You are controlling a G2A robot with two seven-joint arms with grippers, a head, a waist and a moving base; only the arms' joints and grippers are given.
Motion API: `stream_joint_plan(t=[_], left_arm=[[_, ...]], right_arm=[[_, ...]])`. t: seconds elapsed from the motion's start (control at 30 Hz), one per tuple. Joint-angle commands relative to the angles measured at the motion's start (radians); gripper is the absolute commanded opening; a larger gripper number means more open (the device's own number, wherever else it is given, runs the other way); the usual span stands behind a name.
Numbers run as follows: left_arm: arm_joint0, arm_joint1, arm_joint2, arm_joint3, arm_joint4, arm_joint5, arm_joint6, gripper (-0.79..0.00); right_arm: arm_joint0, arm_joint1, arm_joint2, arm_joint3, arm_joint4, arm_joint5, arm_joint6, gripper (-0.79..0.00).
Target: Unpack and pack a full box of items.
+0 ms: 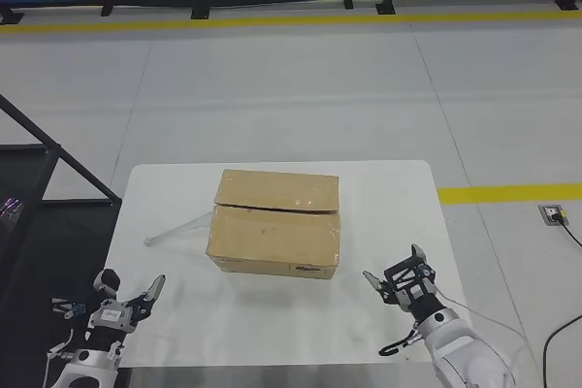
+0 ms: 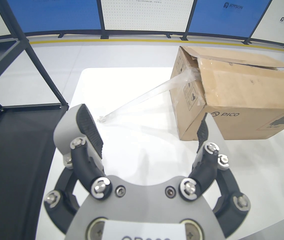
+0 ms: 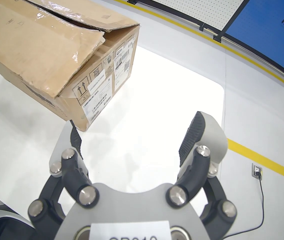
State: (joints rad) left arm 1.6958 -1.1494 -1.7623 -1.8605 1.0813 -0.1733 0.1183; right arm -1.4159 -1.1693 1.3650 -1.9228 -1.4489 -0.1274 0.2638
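Observation:
A brown cardboard box [image 1: 274, 222] [image 2: 234, 93] [image 3: 56, 51] stands in the middle of the white table [image 1: 388, 204], its top flaps folded down but unsealed, with a gap along the seam. A clear strip of tape [image 1: 175, 232] [image 2: 142, 98] trails from the box's left end onto the table. My left gripper [image 1: 129, 290] [image 2: 147, 126] hovers open near the table's front left corner, nothing between its fingers. My right gripper [image 1: 396, 266] [image 3: 135, 128] is open at the front right, close to the box's near right corner, holding nothing.
A black metal rack [image 1: 24, 194] [image 2: 19, 81] stands just off the table's left edge. Yellow floor lines [image 1: 519, 192] and a floor socket with a cable [image 1: 553, 215] lie to the right. Bare table surface surrounds the box on all sides.

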Motion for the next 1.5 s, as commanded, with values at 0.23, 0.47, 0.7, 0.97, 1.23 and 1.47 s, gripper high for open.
stream_joint_plan(t=[0.23,0.47,0.7,0.97,1.23,1.47], left_arm=[[-0.035,-0.003,0.01,-0.01,-0.026,-0.022,-0.008,0.0],[-0.032,-0.007,0.0,-0.01,-0.111,-0.058,0.007,0.0],[-0.018,-0.008,-0.008,-0.015,-0.141,-0.08,-0.002,0.0],[-0.019,-0.009,-0.008,-0.015,-0.141,-0.078,-0.003,0.0],[-0.056,-0.01,-0.002,-0.018,-0.196,-0.095,-0.048,0.0],[-0.058,-0.013,-0.017,-0.019,-0.27,-0.089,-0.07,0.0]], right_arm=[[0.177,-0.006,-0.007,0.132,0.445,-0.335,0.015,0.0],[0.355,-0.013,-0.042,0.334,0.884,-0.491,0.178,0.0],[0.478,-0.017,-0.086,0.511,1.257,-0.52,0.389,0.0],[0.472,-0.018,-0.091,0.501,1.25,-0.504,0.38,0.0],[0.541,-0.026,-0.108,0.602,1.418,-0.49,0.382,0.0],[0.659,-0.035,-0.156,0.757,1.552,-0.424,0.539,0.0]])
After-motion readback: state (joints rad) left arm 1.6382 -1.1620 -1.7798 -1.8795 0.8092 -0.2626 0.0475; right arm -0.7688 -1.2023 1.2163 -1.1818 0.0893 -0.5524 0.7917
